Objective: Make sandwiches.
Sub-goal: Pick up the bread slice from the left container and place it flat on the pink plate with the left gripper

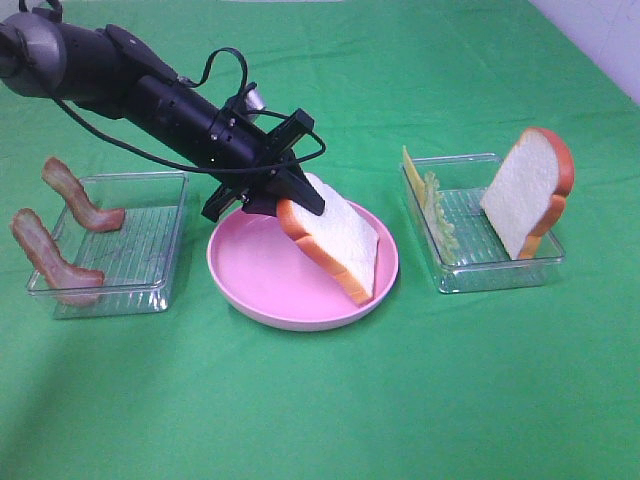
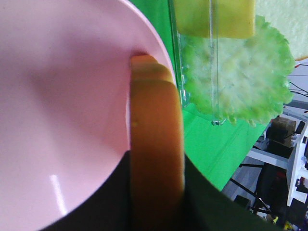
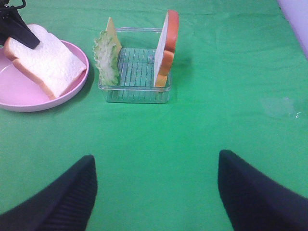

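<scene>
My left gripper (image 1: 288, 205) is shut on the crust end of a white bread slice (image 1: 340, 240). The slice leans down into the round pink plate (image 1: 260, 285), its low end touching the plate's right side. In the left wrist view the orange crust (image 2: 154, 144) runs between the dark fingers (image 2: 207, 202) over the plate (image 2: 57, 96). My right gripper (image 3: 156, 156) stands wide open above bare green cloth, holding nothing. A second bread slice (image 1: 530, 190), lettuce leaf (image 1: 440, 215) and cheese square (image 1: 410, 175) stand upright in the right tray (image 1: 480, 268).
A clear ribbed tray (image 1: 140, 250) at the left holds two bacon strips (image 1: 80, 195) (image 1: 45, 255) leaning on its wall. Green cloth covers the table. A pale wall or edge shows at the far right corner (image 1: 600, 40).
</scene>
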